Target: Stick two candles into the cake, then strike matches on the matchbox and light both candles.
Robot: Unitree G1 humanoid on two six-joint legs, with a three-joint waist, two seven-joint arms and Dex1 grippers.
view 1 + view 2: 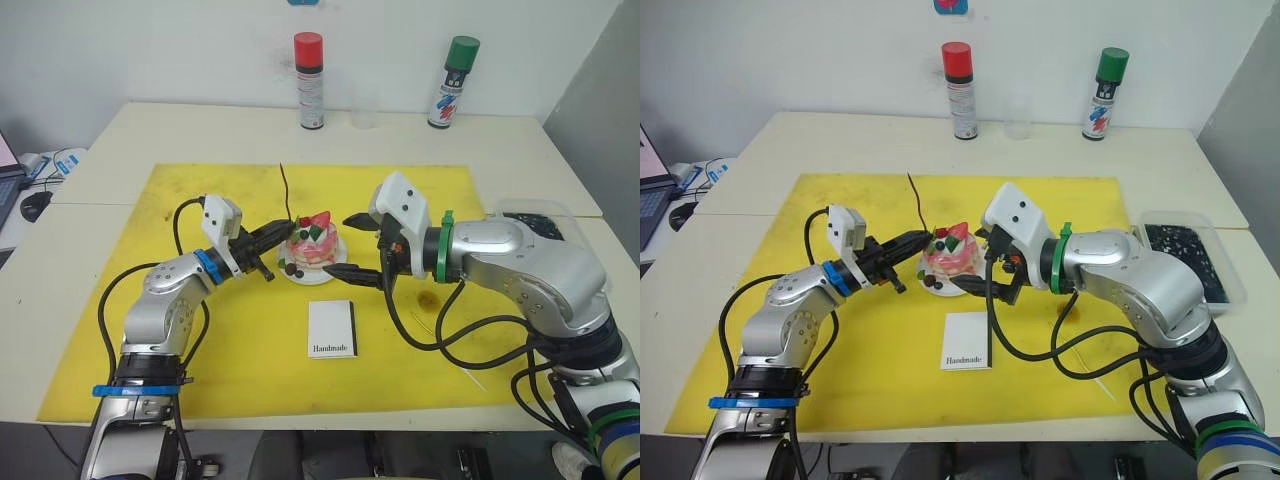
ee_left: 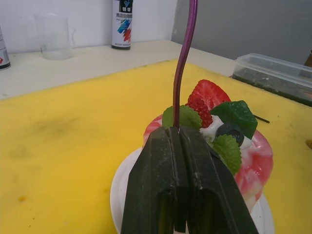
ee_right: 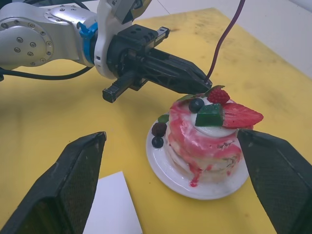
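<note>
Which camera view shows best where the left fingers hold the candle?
The left wrist view: the shut fingers pinch the candle just above the cake. The right wrist view shows it from the side; the eye views show it small.

Silver arms, black cables; blue band on left wrist, green on right; white camera housings.

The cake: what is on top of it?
On the cake: a strawberry, a green piece, a dark berry, leaves. The left claw hides the candle base.
</note>
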